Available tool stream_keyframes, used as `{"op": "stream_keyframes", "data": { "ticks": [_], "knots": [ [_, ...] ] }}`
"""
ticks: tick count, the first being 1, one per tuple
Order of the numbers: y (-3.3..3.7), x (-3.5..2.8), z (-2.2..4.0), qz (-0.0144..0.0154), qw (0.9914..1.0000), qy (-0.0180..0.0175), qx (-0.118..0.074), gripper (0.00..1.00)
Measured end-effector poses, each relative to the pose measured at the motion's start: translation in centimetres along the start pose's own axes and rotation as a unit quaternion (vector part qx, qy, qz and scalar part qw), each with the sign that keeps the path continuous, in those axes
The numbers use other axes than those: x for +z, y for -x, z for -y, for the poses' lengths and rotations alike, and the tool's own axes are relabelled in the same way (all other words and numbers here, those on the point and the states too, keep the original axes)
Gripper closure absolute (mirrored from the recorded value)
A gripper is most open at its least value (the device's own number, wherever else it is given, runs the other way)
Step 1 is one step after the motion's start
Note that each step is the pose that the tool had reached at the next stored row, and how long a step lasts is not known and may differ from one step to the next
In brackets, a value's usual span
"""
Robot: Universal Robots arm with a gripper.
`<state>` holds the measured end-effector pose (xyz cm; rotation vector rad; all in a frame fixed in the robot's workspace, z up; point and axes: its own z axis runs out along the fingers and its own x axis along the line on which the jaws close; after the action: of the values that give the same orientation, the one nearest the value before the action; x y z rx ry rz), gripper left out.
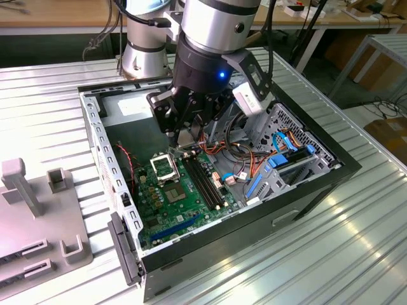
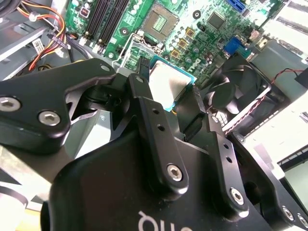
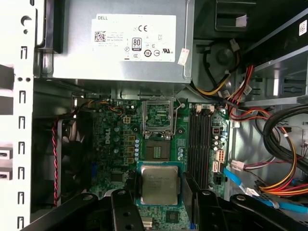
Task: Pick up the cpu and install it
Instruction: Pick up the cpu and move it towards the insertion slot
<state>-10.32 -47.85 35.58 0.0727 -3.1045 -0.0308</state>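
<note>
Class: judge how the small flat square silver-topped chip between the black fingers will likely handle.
The silver-topped square chip probably seems rigid: it looks flat, unbent. Its smooth metal top suggests slipperiness. Thin edges pinched by black fingers may tilt.

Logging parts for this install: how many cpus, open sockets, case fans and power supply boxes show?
Silver-grey square cpu with green rim: 1
Open black square socket: 1
Black case fan: 1
Grey metal power supply box: 1
Total: 4

Open case [image 1: 254, 236] on ribbed table [image 1: 359, 254]; power supply [image 3: 96, 67], fan [image 2: 233, 94] inside.
</note>
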Motion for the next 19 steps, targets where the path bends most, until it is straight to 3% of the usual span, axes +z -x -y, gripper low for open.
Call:
{"op": "stream_keyframes", "data": {
  "ticks": [19],
  "knots": [
    [0.01, 0.60, 0.04, 0.0000, 1.00000, 0.0000, 0.000, 0.53]
  ]
}}
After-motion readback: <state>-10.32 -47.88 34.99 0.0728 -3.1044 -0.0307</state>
